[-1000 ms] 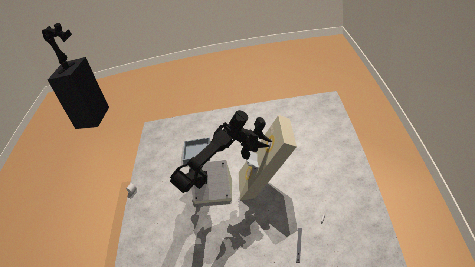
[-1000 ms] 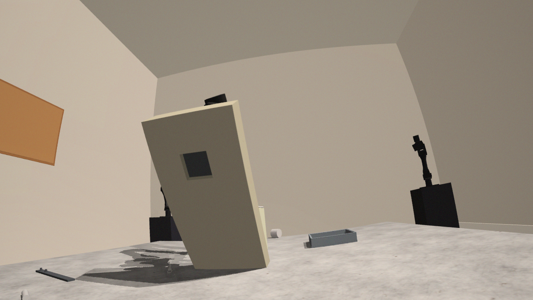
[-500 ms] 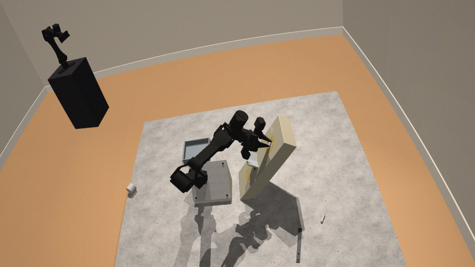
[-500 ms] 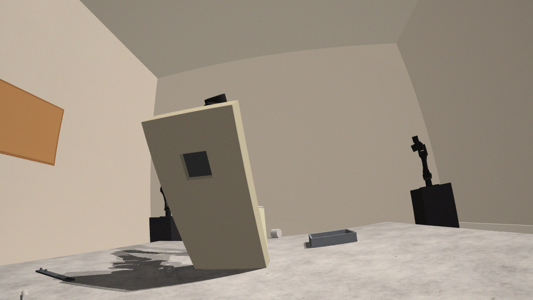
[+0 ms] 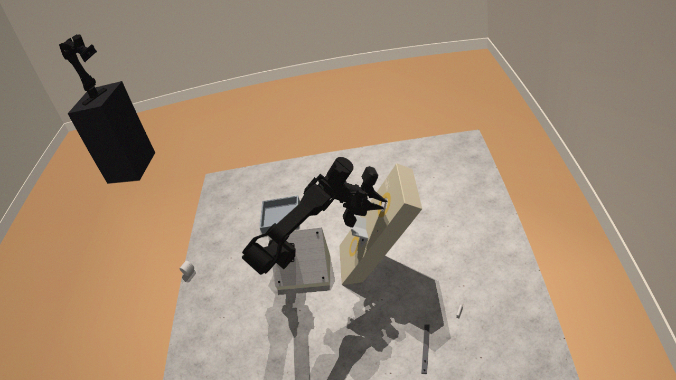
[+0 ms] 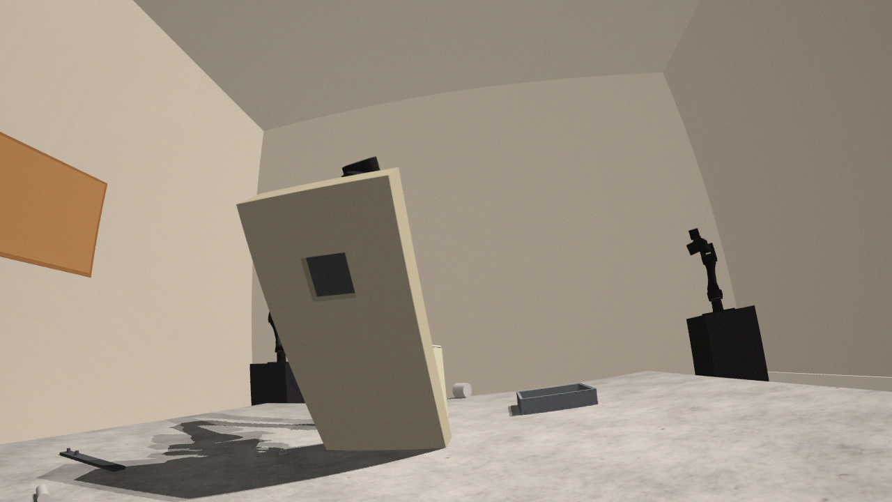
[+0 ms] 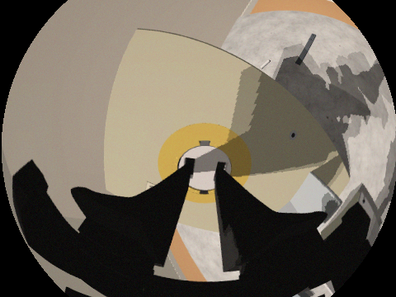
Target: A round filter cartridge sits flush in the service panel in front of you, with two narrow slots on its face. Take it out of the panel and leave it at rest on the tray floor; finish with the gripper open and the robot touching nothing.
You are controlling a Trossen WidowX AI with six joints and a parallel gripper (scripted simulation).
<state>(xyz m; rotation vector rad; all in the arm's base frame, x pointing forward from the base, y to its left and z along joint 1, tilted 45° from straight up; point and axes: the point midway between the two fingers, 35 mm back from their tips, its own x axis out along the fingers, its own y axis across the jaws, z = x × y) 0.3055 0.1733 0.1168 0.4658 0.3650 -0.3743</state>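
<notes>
The round pale cartridge (image 7: 204, 181) sits in the yellow ring on the leaning beige service panel (image 5: 409, 189) (image 6: 374, 355) (image 7: 165, 91). My gripper (image 5: 383, 204) (image 7: 203, 169) is at the cartridge's face, its narrow fingertips a small gap apart, one over the left side and one over the right side. The fingers are partly open and do not visibly clamp anything. The tips leave the top and bottom slots in view; how deep they reach is hidden. The blue-grey tray (image 5: 279, 203) (image 6: 557, 400) stands apart from the panel, behind the arm in the top view, with no cartridge visible in it.
A pale bracket (image 5: 359, 230) (image 7: 307, 194) juts from the panel below the gripper, near a second yellow ring. The arm's grey-topped base block (image 5: 309, 259) stands beside the panel. A white cylinder (image 5: 187, 268) (image 6: 462, 390), a dark bar (image 5: 425, 349) (image 6: 92, 461) and a small white peg (image 5: 459, 311) lie around.
</notes>
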